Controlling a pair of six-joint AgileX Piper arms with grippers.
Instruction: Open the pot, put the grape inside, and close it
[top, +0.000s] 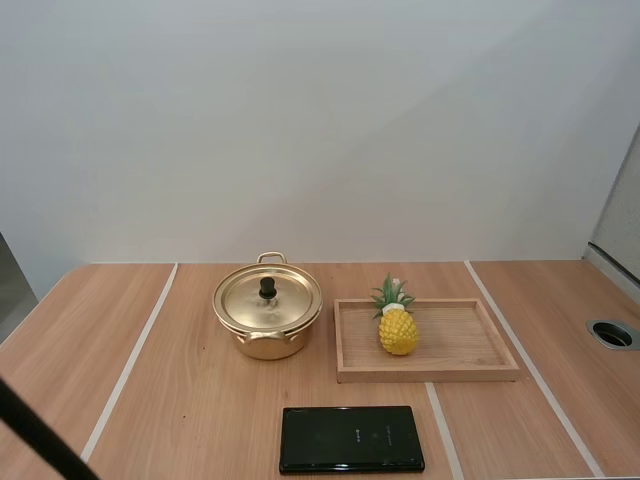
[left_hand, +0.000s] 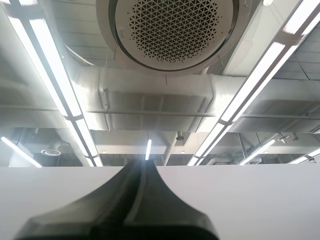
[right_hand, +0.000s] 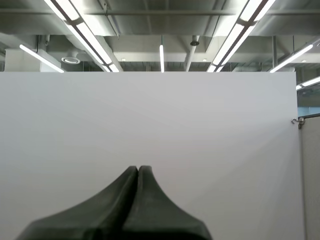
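Note:
A gold pot (top: 267, 320) stands near the middle of the table, its lid (top: 267, 298) on and a black knob (top: 267, 288) on top. To its right a wooden tray (top: 470, 366) holds a yellow toy pineapple (top: 397, 322) with green leaves. My left gripper (left_hand: 142, 167) is shut, its fingers together as one dark wedge, pointing up away from the table. My right gripper (right_hand: 138, 170) is shut in the same way, facing a white wall.
A black flat pack (top: 351, 438) lies near the front edge, in front of the pot and tray. A round grommet hole (top: 612, 333) sits at the table's right edge. Pale strips run across the wooden tabletop.

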